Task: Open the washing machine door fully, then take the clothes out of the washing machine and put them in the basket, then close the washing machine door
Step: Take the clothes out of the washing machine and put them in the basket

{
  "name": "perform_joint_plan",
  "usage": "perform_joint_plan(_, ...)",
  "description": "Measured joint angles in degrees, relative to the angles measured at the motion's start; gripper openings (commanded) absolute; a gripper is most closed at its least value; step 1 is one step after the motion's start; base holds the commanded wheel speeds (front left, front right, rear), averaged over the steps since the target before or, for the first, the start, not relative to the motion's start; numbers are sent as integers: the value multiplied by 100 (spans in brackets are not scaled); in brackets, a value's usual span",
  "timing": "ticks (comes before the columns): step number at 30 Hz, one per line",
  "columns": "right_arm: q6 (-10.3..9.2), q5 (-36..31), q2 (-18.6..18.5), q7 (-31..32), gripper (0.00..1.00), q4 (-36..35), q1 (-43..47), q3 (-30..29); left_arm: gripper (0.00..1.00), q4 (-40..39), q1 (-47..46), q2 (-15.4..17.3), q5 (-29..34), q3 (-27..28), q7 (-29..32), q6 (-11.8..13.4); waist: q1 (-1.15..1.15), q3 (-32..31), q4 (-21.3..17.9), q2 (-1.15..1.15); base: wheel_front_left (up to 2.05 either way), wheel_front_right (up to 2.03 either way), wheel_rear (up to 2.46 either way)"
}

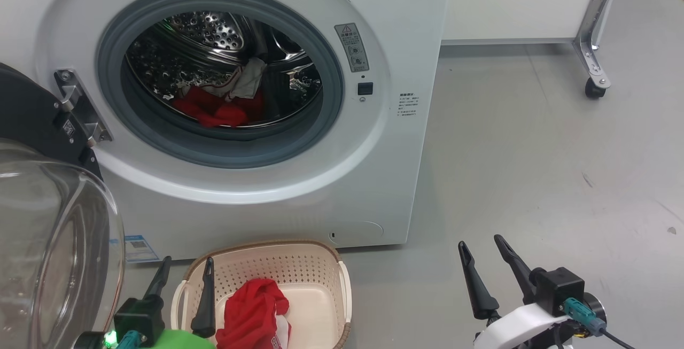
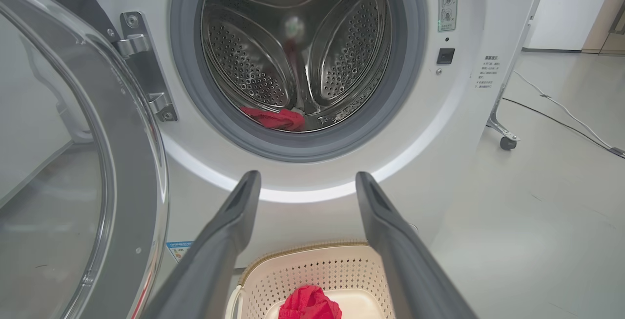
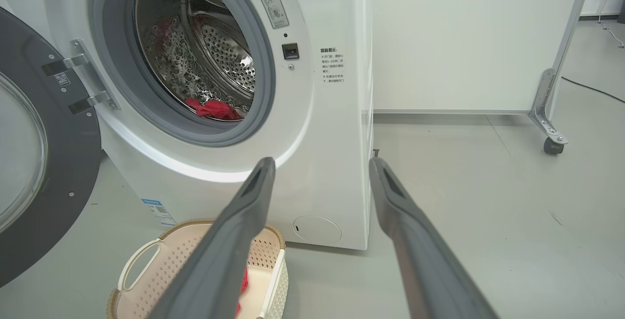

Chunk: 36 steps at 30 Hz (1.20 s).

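White washing machine [image 1: 374, 178], door [image 1: 32, 119] swung open at left, red clothes [image 1: 219, 111] inside, red garment [image 1: 251, 311] in cream basket [image 1: 278, 266] below.

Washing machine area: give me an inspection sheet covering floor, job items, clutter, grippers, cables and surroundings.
Surface: grey floor, a few small marks.
Washing machine: door swung open to the left.
Clothes: one red bundle in the drum, another in the basket.
Basket: on the floor before the machine.
Clutter: nothing seen.
Grippers: left gripper open by the basket; right gripper open over bare floor; both empty.
Cables: black cable along the floor at right.
Surroundings: white panel on a wheeled metal frame.
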Motion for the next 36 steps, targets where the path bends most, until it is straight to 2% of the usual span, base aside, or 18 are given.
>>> perform_joint_plan(19, -45, 0, -14, 0, 100, -158, 96, -10, 100, -1115, 687, 29, 162, -3, 393, 204, 0, 7, -4, 0, 0, 0, 0)
perform_joint_plan(36, -45, 0, -15, 0, 100, -249, 107, 14, 100, -1797, 967, 48, 236, 35, 704, 254, 0, 97, 68, 0, 0, 0, 0)
